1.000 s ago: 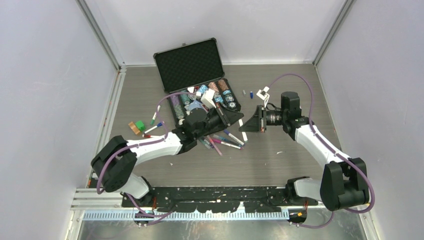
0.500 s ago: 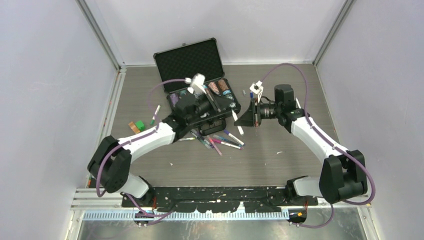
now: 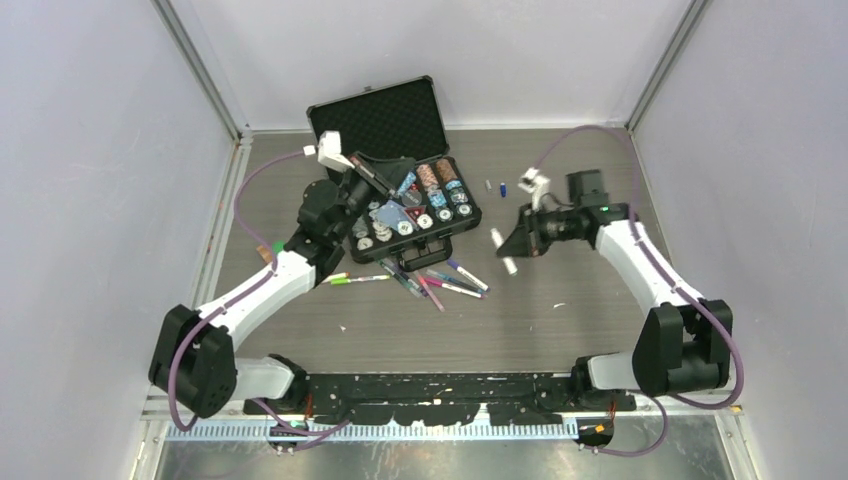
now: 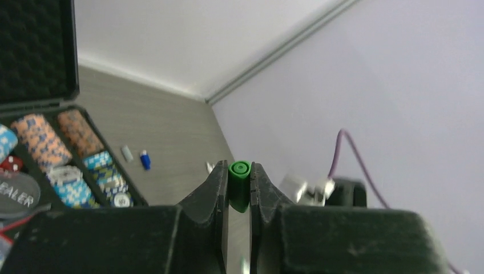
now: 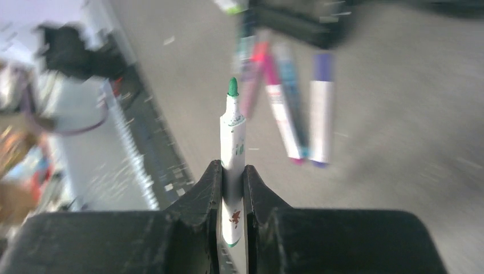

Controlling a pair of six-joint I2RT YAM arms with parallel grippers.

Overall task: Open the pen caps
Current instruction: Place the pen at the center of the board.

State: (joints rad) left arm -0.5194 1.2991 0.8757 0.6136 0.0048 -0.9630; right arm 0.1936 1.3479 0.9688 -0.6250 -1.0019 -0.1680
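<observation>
As left pincer (image 4: 238,169) has swung away, green cap (image 4: 239,187) off pen (image 5: 233,131)

Our table (image 3: 580,320) is bare along its near edge, so we have room to pass there. An open black case (image 3: 380,120), lid raised at the back, blocks the middle rear. A loose heap of pens (image 3: 445,280) lies just in front of it. Two small caps (image 3: 503,187) sit right of the case. The walls (image 3: 100,200) close both sides.
</observation>
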